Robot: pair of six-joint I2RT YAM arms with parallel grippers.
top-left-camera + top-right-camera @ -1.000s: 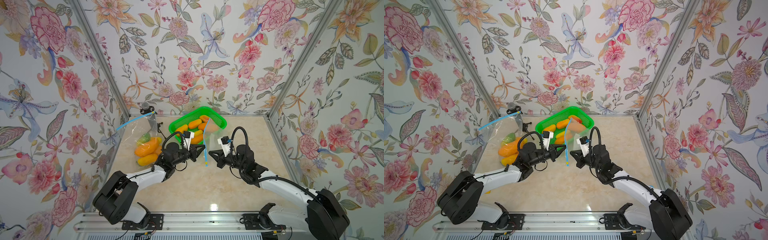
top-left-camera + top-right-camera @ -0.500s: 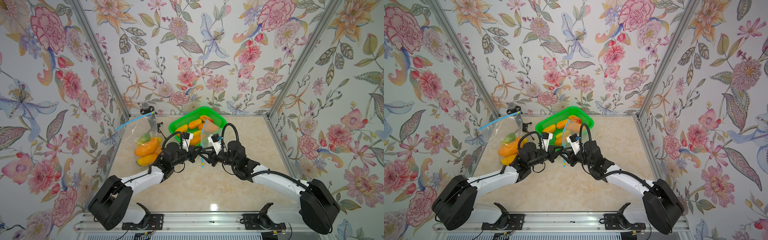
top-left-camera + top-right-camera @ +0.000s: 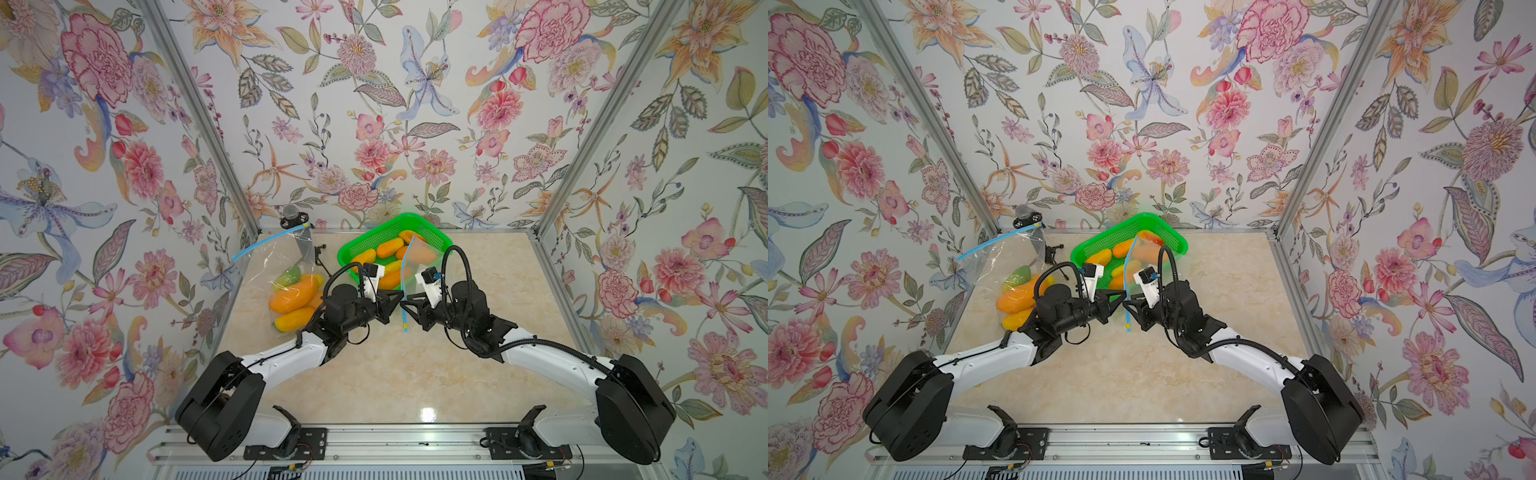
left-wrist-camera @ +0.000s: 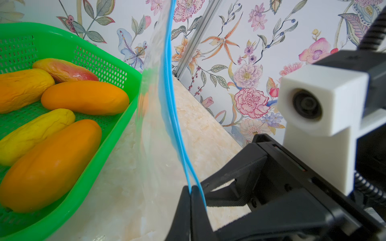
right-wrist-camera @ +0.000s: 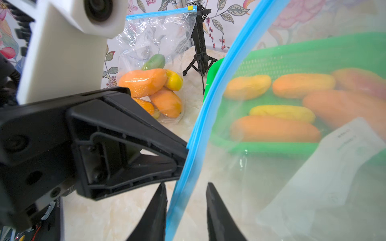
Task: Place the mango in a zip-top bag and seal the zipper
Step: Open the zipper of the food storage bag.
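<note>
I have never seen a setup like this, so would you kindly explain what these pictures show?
Two robot arms work at a table. Two pictures come from a paired camera overhead; two from cameras on the arms' wrists. On the table stand a green basket of mangoes and, in the corner, a filled bag of mangoes. Between the arms stands an empty zip-top bag: the left gripper pinches its blue zipper strip, while the right gripper stands open around that strip.

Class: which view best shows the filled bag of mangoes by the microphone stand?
Right wrist view: the filled bag is close, its mangoes distinct. Both top views show it small, partly behind the left arm. The left wrist view misses it.
</note>
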